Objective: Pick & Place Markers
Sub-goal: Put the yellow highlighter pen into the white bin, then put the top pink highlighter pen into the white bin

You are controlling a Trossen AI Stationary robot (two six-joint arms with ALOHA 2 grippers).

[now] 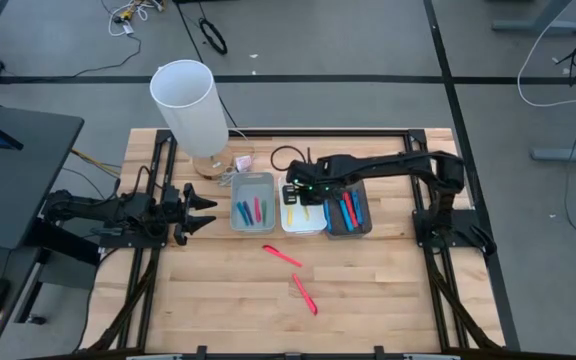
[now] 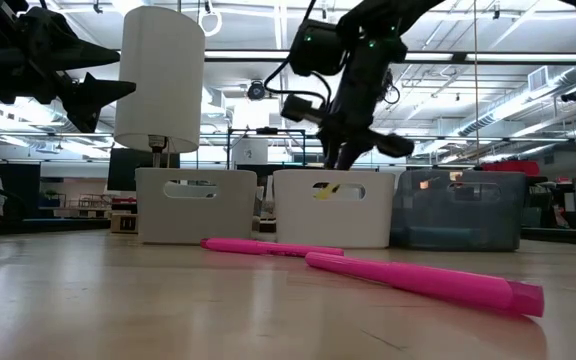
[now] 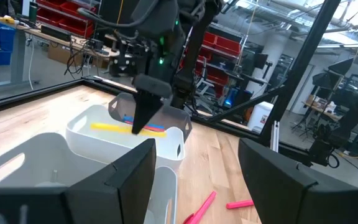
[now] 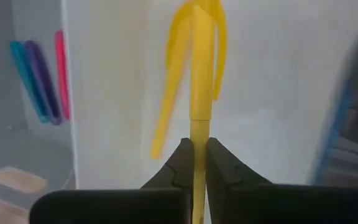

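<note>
A yellow marker (image 4: 199, 112) was clamped by the right gripper (image 4: 197, 163) over the middle white bin (image 1: 303, 222), frame centre; release seemed due next. The left gripper (image 1: 200, 211) was held with fingers apart at frame left.

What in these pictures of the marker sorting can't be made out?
- How many yellow markers lie in the white middle bin: the right gripper covers it from above, and the right wrist view blurs them.
- Contents of the dark right bin: the low view shows only its wall.
- The left gripper fingertips: cut off at the left wrist view's bottom edge.
</note>
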